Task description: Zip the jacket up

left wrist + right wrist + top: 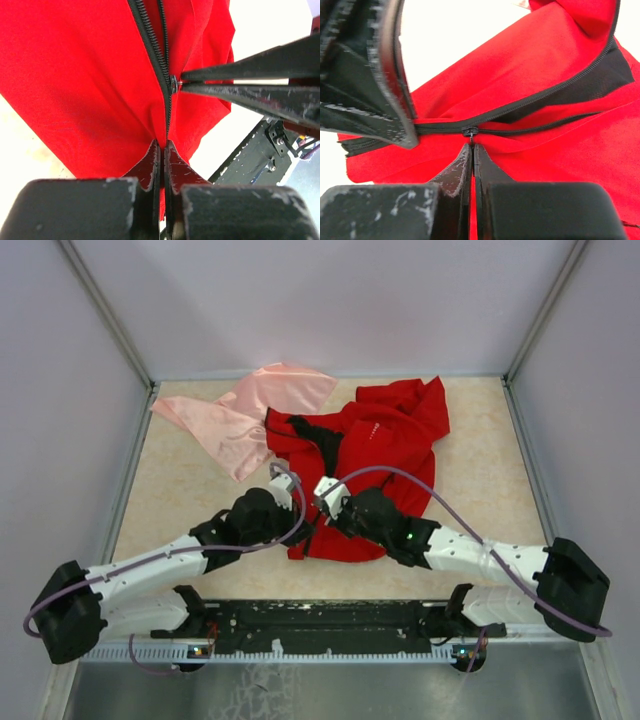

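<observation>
Left hand (161, 150): fingers pressed together, clamped on the closed zipper a little above the bottom hem of the jacket (390, 435). Right hand (471, 149): tips together too, pinching the slider (470, 131) a short way up from that hem.

Between your two hands the teeth are joined. Past the slider the two rows part and the black lining (615, 75) shows.

The hands sit close. In the right wrist view the left hand's fingers fill the upper left, just beside the slider.

The jacket lies bunched mid-desk, collar end toward the far wall. A pale pink cloth (250, 415) lies at its far-left edge, touching it, well apart from the slider. Bare desk (480, 510) to the right.
</observation>
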`<state>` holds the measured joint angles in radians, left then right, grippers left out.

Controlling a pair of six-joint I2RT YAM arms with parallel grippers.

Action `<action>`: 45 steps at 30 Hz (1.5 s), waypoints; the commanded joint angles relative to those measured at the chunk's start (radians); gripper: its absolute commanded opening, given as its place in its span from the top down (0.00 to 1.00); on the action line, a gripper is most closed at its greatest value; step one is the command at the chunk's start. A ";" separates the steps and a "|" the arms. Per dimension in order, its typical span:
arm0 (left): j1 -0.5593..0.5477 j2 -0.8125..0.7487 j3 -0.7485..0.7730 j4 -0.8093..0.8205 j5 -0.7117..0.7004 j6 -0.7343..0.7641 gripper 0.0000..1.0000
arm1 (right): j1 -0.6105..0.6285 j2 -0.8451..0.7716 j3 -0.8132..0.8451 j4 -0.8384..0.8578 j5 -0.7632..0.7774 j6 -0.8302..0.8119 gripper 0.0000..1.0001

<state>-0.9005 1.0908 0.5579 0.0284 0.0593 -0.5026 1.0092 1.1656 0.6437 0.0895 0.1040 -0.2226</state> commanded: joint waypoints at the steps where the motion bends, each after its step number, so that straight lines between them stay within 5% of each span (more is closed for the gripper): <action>1: 0.000 -0.047 -0.055 -0.092 0.062 -0.001 1.00 | -0.068 -0.006 0.068 0.051 0.162 0.026 1.00; 15: 0.003 -0.208 -0.166 -0.190 -0.131 -0.155 1.00 | -0.211 -0.137 0.046 0.009 0.129 0.081 1.00; 19: 0.002 -0.220 -0.118 -0.193 -0.113 -0.114 0.84 | -0.206 -0.145 0.031 0.006 0.046 0.100 1.00; 26: 0.002 -0.245 0.004 -0.186 -0.145 -0.055 0.42 | -0.128 -0.169 0.013 -0.002 0.000 0.068 1.00; 29: 0.002 -0.231 0.049 -0.131 -0.154 -0.015 0.34 | -0.100 -0.172 0.014 -0.008 -0.014 0.065 1.00; 41: 0.002 0.111 0.234 0.072 -0.100 0.065 0.35 | -0.077 -0.153 0.019 0.021 -0.070 0.081 1.00; 45: 0.002 0.151 0.236 0.071 -0.073 0.057 0.52 | -0.076 -0.147 0.016 0.036 -0.057 0.081 1.00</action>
<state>-0.9009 1.2236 0.7635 0.0505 -0.0555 -0.4644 0.9184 1.0222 0.6544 0.0437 0.0635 -0.1474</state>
